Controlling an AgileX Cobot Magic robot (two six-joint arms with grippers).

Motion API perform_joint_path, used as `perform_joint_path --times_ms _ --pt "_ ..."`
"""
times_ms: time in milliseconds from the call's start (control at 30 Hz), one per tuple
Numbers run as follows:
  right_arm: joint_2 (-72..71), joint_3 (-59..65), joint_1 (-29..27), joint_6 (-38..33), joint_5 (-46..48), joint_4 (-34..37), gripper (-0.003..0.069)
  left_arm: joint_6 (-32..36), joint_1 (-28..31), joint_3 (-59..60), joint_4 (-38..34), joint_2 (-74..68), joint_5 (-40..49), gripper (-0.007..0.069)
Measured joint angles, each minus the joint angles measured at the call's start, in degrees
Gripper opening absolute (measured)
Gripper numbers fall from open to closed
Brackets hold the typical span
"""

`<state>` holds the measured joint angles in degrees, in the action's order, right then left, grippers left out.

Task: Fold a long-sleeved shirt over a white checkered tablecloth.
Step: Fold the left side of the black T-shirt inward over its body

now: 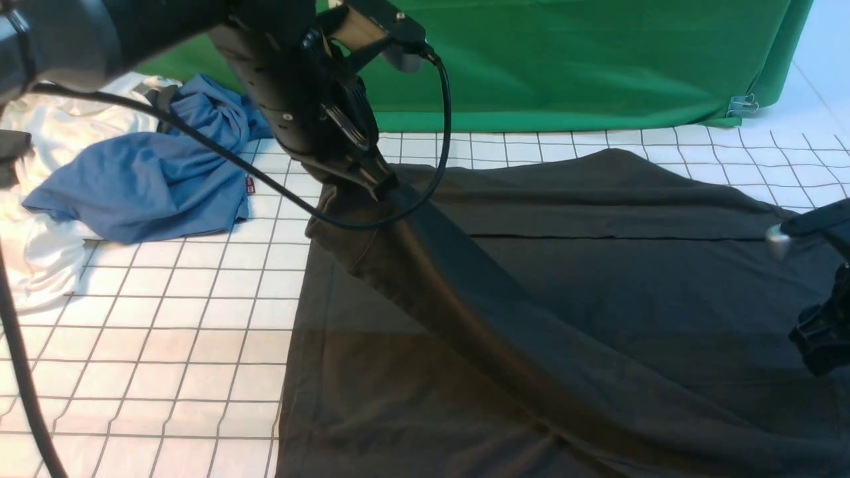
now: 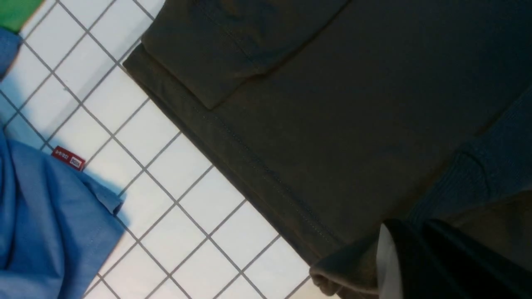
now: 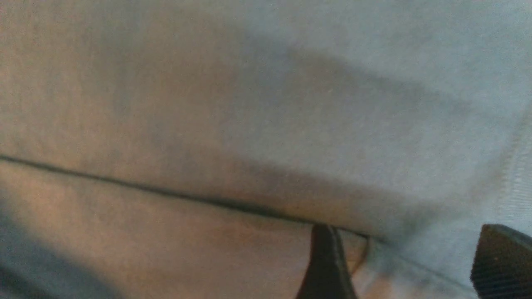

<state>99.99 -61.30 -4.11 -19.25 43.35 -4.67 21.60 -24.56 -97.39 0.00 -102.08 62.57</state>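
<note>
The charcoal long-sleeved shirt point(image 1: 597, 292) lies spread over the white checkered tablecloth point(image 1: 199, 332). My left gripper point(image 1: 380, 184) is shut on the end of one sleeve point(image 1: 478, 312), which is lifted and stretched slantwise across the shirt's body towards the near right. In the left wrist view, the left gripper point(image 2: 415, 257) pinches the sleeve's cuff point(image 2: 345, 274) above the shirt's edge. My right gripper point(image 3: 415, 265) is open just above flat shirt fabric point(image 3: 266, 104), one finger point(image 3: 326, 265) at a fold line. The right arm point(image 1: 823, 325) shows at the right edge.
A crumpled blue shirt point(image 1: 153, 179) with a small red tag point(image 2: 68, 158) lies at the far left, partly on a white garment point(image 1: 40, 252). A green cloth point(image 1: 584, 60) hangs along the back. The left arm's cable point(image 1: 265, 186) loops over the shirt.
</note>
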Motion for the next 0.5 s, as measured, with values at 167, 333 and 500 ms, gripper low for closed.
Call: perform_joint_path --times_ms 167,333,500 --pt "3.1 0.0 0.0 -2.1 0.0 0.1 0.0481 0.0 0.0 0.0 0.0 0.0 1.6 -0.0029" --pt "4.7 -0.3 0.0 -3.4 0.4 0.1 0.0481 0.1 0.0 0.0 0.0 0.0 1.6 -0.0029" --pt "4.7 -0.3 0.0 -4.5 1.4 0.1 0.0435 0.1 0.0 0.0 0.0 0.0 1.6 -0.0029"
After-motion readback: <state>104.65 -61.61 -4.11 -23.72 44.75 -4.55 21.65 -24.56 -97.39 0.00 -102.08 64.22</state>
